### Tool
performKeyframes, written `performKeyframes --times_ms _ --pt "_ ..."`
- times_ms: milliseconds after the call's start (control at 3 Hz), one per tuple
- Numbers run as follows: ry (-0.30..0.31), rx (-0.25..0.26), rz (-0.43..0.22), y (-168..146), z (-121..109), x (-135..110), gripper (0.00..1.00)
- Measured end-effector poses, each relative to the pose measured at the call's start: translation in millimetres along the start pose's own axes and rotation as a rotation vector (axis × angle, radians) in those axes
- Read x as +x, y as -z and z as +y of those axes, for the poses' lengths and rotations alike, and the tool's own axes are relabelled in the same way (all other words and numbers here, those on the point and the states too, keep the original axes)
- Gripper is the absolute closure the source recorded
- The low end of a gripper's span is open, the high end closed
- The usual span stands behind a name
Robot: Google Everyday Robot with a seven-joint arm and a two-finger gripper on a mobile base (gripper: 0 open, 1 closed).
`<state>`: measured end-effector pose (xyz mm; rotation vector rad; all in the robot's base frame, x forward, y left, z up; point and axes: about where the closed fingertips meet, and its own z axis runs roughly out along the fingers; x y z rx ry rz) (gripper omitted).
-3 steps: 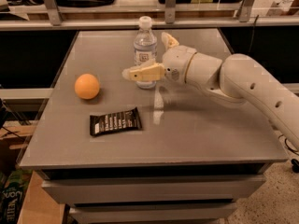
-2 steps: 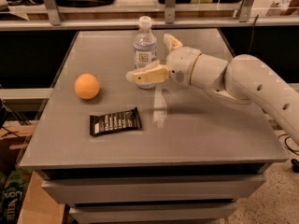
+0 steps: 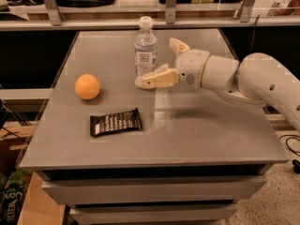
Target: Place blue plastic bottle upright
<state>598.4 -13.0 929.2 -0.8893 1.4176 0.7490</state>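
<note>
The blue plastic bottle [image 3: 145,48] stands upright on the grey table [image 3: 211,130], at the back middle. It is clear, with a white cap and a pale label. My gripper [image 3: 157,63] is just right of the bottle, low over the table, and it is open and empty. One cream finger [image 3: 157,78] reaches past the front of the bottle's base and the other finger [image 3: 179,45] points back behind it. The bottle stands free at the mouth of the open jaws.
An orange ball [image 3: 87,86] lies on the left of the table. A black snack wrapper [image 3: 115,122] lies flat near the front left. A metal rail [image 3: 140,22] and shelving run behind the table's far edge. My white arm [image 3: 253,81] comes in from the right.
My gripper has drawn back to the right, away from the bottle. The bottle stays upright in the same spot. The ball and the wrapper have not moved.
</note>
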Motion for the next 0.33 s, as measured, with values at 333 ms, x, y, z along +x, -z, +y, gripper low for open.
performKeyframes --times_ms 333 --pt "-0.010 -0.008 0.017 8.2 0.5 5.3 0.00"
